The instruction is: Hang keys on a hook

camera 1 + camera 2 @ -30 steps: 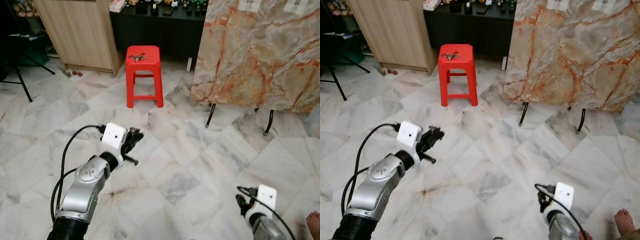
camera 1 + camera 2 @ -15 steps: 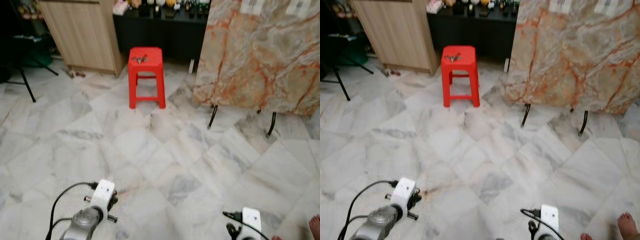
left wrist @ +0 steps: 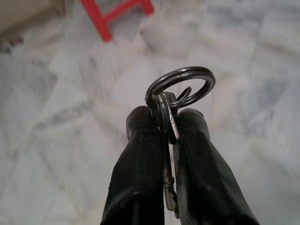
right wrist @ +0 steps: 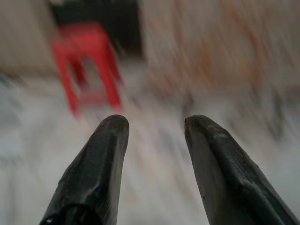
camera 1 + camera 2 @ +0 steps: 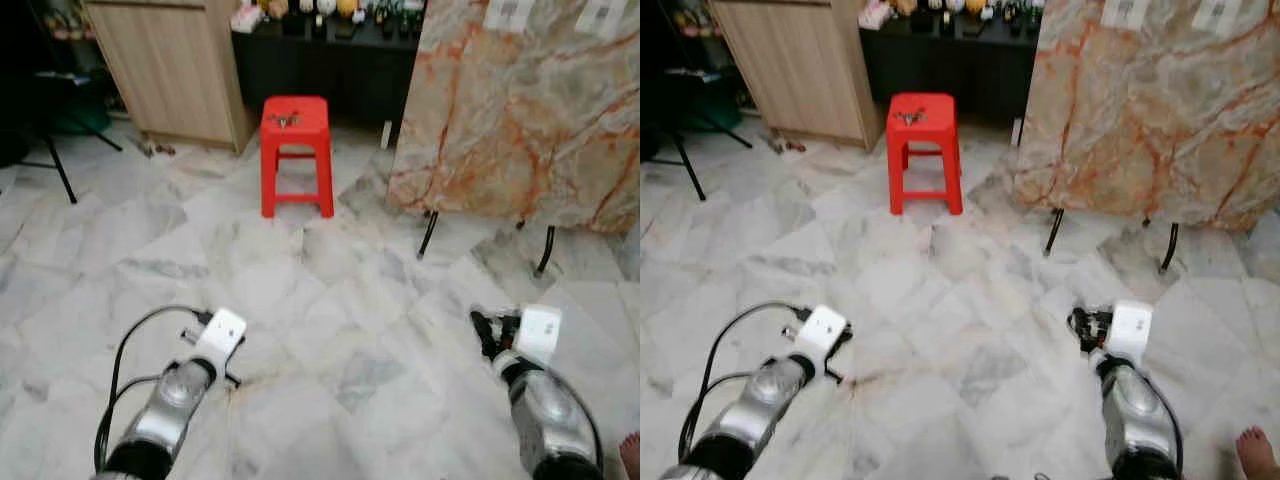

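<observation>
In the left wrist view my left gripper [image 3: 168,117] is shut on a bunch of keys [image 3: 164,110], whose metal ring [image 3: 206,80] sticks out past the fingertips. My left arm [image 5: 180,390] is low at the front left, over the marble floor. At the front right, my right gripper [image 5: 486,330] stands open with nothing between its fingers [image 4: 110,140]. A marble-patterned board [image 5: 520,110] on thin black legs stands at the back right, with white fittings [image 5: 505,12] along its top edge.
A red plastic stool [image 5: 296,115] with a small object [image 5: 283,120] on its seat stands ahead, in front of a dark shelf [image 5: 330,40]. A wooden cabinet [image 5: 170,65] and tripod legs [image 5: 50,160] stand at the left. A person's foot [image 5: 1252,450] is at the front right.
My left arm has dropped from mid-view to the lower left, still holding the keys. My right arm has risen further into view. The camera has shifted a little.
</observation>
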`<state>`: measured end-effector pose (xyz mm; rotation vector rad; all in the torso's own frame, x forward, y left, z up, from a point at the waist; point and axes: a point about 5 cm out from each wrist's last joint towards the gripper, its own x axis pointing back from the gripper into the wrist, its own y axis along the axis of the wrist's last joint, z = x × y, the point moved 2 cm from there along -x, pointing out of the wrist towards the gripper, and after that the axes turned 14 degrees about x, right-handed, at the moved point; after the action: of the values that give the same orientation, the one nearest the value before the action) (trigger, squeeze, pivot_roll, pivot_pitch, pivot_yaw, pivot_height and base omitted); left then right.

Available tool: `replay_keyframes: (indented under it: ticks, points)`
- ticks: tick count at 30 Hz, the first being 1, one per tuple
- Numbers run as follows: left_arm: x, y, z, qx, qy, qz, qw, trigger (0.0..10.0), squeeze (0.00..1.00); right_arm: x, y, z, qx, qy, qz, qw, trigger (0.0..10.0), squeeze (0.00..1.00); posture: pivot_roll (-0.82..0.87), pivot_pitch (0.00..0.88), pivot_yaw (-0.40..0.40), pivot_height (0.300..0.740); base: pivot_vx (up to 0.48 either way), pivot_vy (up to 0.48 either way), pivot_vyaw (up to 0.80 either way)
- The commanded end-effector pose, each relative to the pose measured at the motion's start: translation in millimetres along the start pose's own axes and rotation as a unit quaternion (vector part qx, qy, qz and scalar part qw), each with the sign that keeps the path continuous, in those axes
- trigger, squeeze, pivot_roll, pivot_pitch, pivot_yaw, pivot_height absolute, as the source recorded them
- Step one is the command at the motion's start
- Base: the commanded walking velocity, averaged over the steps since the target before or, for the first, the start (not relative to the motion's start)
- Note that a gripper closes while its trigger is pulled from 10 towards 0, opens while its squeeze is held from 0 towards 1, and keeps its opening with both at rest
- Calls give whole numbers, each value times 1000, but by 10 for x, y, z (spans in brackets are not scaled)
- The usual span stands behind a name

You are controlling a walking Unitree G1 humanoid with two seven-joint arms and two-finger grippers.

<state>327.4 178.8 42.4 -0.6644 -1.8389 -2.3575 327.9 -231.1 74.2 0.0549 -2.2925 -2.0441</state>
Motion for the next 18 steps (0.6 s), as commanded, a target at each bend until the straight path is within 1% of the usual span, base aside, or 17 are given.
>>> replay_keyframes:
  ticks: [1, 2, 3, 5, 6, 7, 8, 9, 12, 14, 16, 18]
  points:
    - [-16, 177, -15, -21, -9, -26, 999, 10000, 0, -50, 247, 160, -1, 71, -51, 996, 10000, 0, -151, 101, -46, 727, 0, 0, 0]
    - [-19, 244, -26, -28, -12, -38, 999, 10000, 0, -49, 330, 258, -5, 111, -67, 992, 10000, 0, -149, 100, -47, 727, 0, 0, 0]
    - [-19, 351, -42, -35, -16, -54, 998, 10000, 0, -14, 429, 408, -7, 173, -82, 981, 10000, 0, -146, 98, -48, 727, 0, 0, 0]
    - [-11, 525, -68, -49, -23, -76, 996, 10000, 0, 98, 563, 663, -3, 283, -100, 954, 10000, 0, -142, 98, -50, 727, 0, 0, 0]
    - [-11, 525, -68, -49, -23, -76, 996, 10000, 0, 98, 563, 663, -3, 283, -100, 954, 10000, 0, -142, 98, -50, 727, 0, 0, 0]
    - [2, 640, -77, -64, -28, -81, 994, 10000, 0, 218, 604, 831, 14, 360, -101, 927, 10000, 0, -145, 96, -51, 727, 0, 0, 0]
    - [14, 720, -97, -69, -34, -87, 993, 10000, 0, 282, 599, 907, 31, 398, -95, 912, 10000, 0, -144, 95, -53, 727, 0, 0, 0]
    - [14, 720, -97, -69, -34, -87, 993, 10000, 0, 282, 599, 907, 31, 398, -95, 912, 10000, 0, -144, 95, -53, 727, 0, 0, 0]
    - [35, 787, -142, -73, -47, -90, 992, 10000, 0, 325, 620, 933, 40, 413, -94, 905, 10000, 0, -142, 94, -54, 727, 0, 0, 0]
    - [80, 919, -296, -99, -79, -95, 987, 10000, 0, 338, 687, 940, 24, 416, -98, 904, 10000, 0, -138, 88, -55, 727, 0, 0, 0]
    - [120, 1003, -419, -118, -97, -100, 983, 10000, 0, 338, 709, 936, 18, 414, -94, 905, 10000, 0, -140, 82, -53, 727, 0, 0, 0]
    - [125, 1008, -429, -119, -97, -100, 983, 10000, 0, 341, 709, 934, 18, 413, -92, 906, 10000, 0, -140, 82, -53, 727, 0, 0, 0]
